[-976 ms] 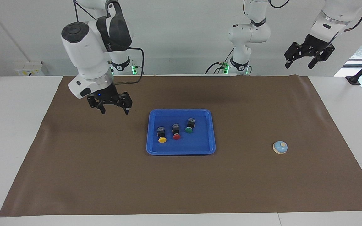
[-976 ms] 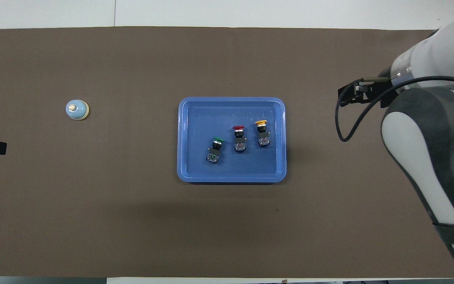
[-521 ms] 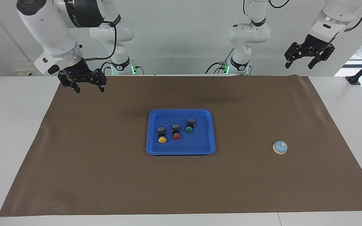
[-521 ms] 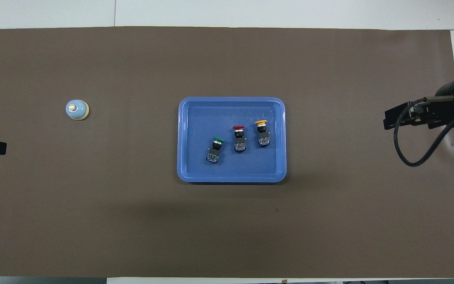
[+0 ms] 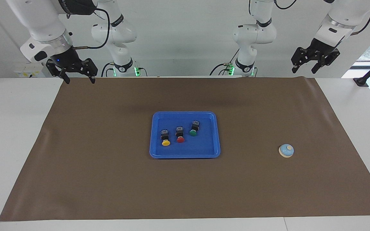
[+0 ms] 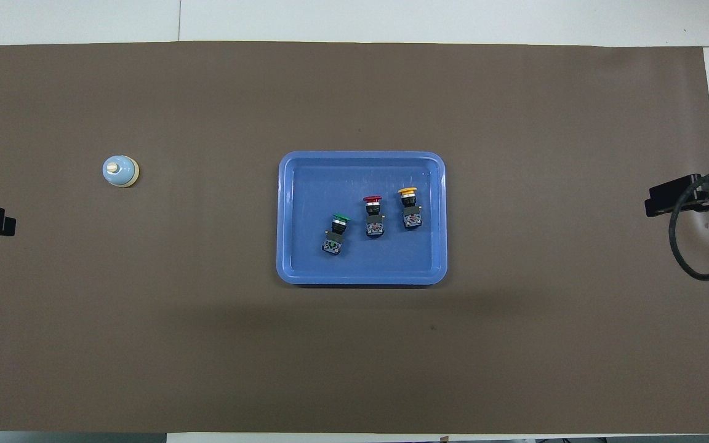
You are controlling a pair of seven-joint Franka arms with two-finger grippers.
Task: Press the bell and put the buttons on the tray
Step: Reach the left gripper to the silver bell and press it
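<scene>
Holding both pincers raised and empty, my right pincer [image 5: 74, 78] spread wide, my left pincer [image 5: 305, 68] parted, I see the green button [image 5: 193, 131], red button [image 5: 180, 138] and yellow button [image 5: 165, 142] in the tray [image 5: 185, 155], the bell [image 5: 286, 150] toward my left arm's end of the surface

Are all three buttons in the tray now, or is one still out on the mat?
All in. The green button, red button and yellow button lie inside the tray; none lies on the mat.
</scene>
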